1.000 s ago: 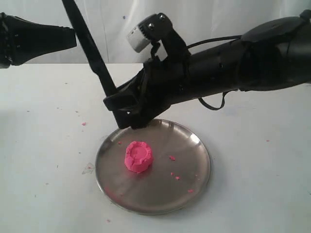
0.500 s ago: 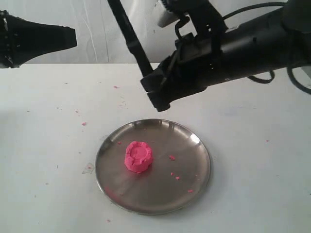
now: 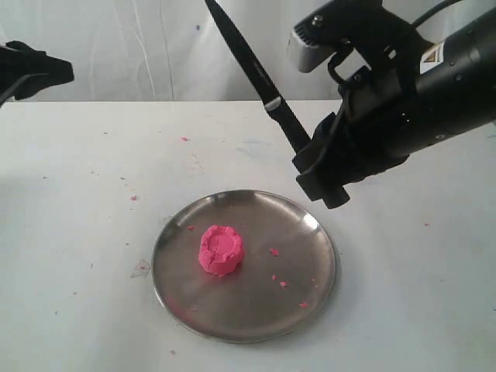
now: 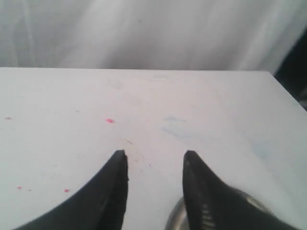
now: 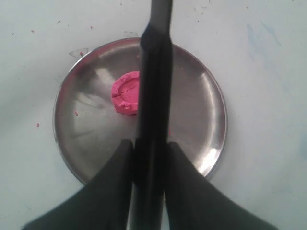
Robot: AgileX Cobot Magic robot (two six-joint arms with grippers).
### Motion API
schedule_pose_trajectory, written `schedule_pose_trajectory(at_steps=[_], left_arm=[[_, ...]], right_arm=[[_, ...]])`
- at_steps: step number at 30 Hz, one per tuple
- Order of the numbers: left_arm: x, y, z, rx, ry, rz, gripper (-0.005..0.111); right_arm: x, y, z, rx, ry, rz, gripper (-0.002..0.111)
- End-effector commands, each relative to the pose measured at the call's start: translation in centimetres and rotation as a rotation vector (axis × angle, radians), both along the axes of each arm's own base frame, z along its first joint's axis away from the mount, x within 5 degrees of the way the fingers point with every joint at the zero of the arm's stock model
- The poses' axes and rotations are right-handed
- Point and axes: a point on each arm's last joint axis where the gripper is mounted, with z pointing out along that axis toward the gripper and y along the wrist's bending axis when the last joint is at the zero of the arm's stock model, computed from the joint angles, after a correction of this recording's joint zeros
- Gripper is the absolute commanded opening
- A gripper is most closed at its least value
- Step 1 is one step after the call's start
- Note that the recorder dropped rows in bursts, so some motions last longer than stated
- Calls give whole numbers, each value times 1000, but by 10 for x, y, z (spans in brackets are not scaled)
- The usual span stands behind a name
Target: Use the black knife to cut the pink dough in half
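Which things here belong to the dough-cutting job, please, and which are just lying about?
Job: pink dough, black knife, right gripper holding it, steel plate under the dough.
Lying about: pink crumbs on the plate, pink specks on the table.

one round pink dough lump (image 3: 221, 249), one long black knife (image 3: 248, 63), one round steel plate (image 3: 256, 302), two black pincers: left pincer (image 4: 154, 160), right pincer (image 5: 149, 144).

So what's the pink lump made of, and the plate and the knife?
The pink dough looks like soft modelling clay: matte, dented on top. The plate looks like polished steel: shiny, mirroring light. The black knife is matte black but for a thin silver band; plastic or coated metal, I cannot tell.
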Motion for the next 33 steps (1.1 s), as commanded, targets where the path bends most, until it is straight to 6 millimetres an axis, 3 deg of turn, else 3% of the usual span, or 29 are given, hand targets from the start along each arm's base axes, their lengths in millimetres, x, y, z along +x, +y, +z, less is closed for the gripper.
schedule_pose_trajectory(at_steps=[1, 9, 14, 22, 24, 27, 30, 33], left_arm=[[3, 7, 8, -113, -13, 135, 32], [-8, -8, 13, -22, -60, -80, 0], [-33, -5, 32, 196, -133, -76, 0], [-85, 23, 77, 658, -367, 233, 0], [-89, 33, 73, 708, -367, 306, 0], [-91, 42, 49, 706, -266, 302, 0], [-94, 41, 18, 683, -153, 233, 0], [-101, 34, 5, 727, -92, 111, 0]], right_arm=[[-1, -2, 4, 5, -11, -7, 0], [-1, -2, 4, 7, -10, -8, 0], [-1, -2, 4, 7, -10, -8, 0], [-1, -1, 5, 21, -9, -11, 0], [-1, -1, 5, 21, -9, -11, 0], [-1, -1, 5, 21, -9, -11, 0], [-1, -1, 5, 20, -7, -10, 0], [-1, -1, 4, 19, -6, -9, 0]])
